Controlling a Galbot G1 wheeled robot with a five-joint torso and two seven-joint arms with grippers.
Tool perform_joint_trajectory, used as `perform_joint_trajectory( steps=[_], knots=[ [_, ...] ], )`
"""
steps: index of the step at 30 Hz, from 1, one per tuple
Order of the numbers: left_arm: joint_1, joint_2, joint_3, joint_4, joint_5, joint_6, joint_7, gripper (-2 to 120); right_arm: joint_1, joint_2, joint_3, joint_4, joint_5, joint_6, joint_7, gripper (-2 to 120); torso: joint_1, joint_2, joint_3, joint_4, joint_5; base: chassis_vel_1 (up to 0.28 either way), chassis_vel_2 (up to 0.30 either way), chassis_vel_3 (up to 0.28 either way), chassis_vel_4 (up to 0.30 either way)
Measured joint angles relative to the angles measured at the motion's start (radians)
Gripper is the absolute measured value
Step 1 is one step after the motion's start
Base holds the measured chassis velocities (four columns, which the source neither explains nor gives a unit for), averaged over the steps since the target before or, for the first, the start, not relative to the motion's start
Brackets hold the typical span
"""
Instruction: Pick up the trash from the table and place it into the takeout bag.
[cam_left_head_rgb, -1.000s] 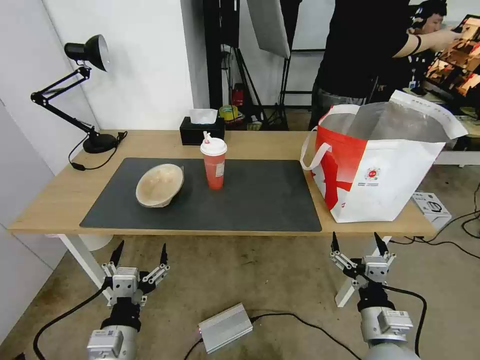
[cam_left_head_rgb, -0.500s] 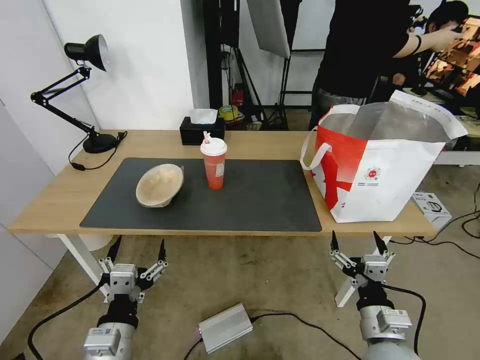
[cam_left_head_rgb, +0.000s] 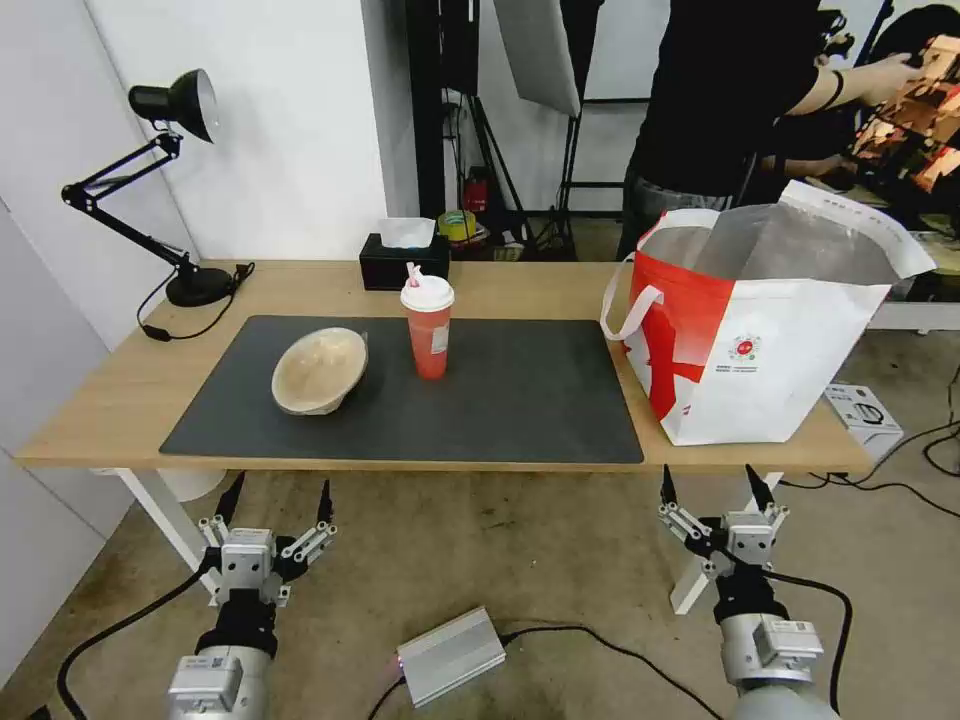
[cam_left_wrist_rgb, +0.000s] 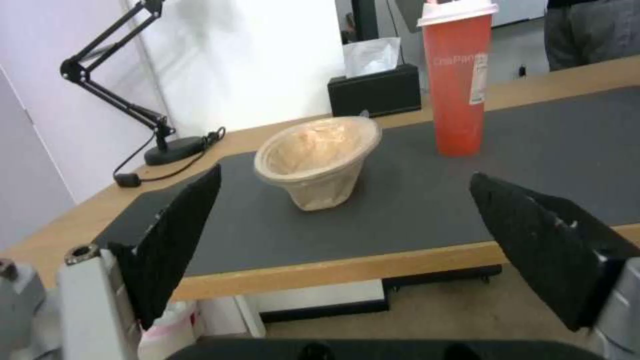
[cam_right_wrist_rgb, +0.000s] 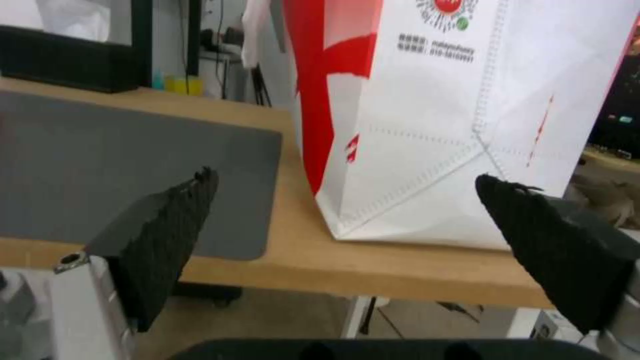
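Desk lamp (cam_left_head_rgb: 170, 120): stood at the far left corner of the table (cam_left_head_rgb: 120, 400), off the mat, clear of the working zone.
Left gripper (cam_left_head_rgb: 277, 497): held above table height in front of the near table edge, left side, fingers spread wide, holding nothing; pointed at the pulp bowl, probably the first piece to reach for.
Grey mat (cam_left_head_rgb: 520, 400): lay along the middle of the table, carrying the two trash pieces seen.
Pulp bowl (cam_left_head_rgb: 319, 369): rested on the left part of the mat, tilted, opening turned toward the robot; rim probably easy to pinch from this side.
Tissue box (cam_left_head_rgb: 404, 262): sat behind the mat on bare wood, not trash.
Red cup (cam_left_head_rgb: 428, 335): stood upright on the mat just right of the bowl, apart from it, white lid and straw on top.
Takeout bag (cam_left_head_rgb: 760, 350): stood on the right end of the table, mouth open upward, foil lining visible; ready to receive things from above.
Right gripper (cam_left_head_rgb: 711, 487): held above table height in front of the near edge and the bag, fingers wide apart, empty.
Progress: bowl and cup not yet bagged, judged from their places.
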Motion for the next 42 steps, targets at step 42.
perform_joint_trajectory(
  steps=[42],
  knots=[
    [-0.003,0.000,-0.004,0.012,-0.002,0.000,-0.002,100,-0.003,-0.036,0.004,0.027,0.066,-0.113,-0.096,99,0.000,0.000,0.000,0.0000,0.0000,0.000,0.000,0.000,0.000]
  ],
)
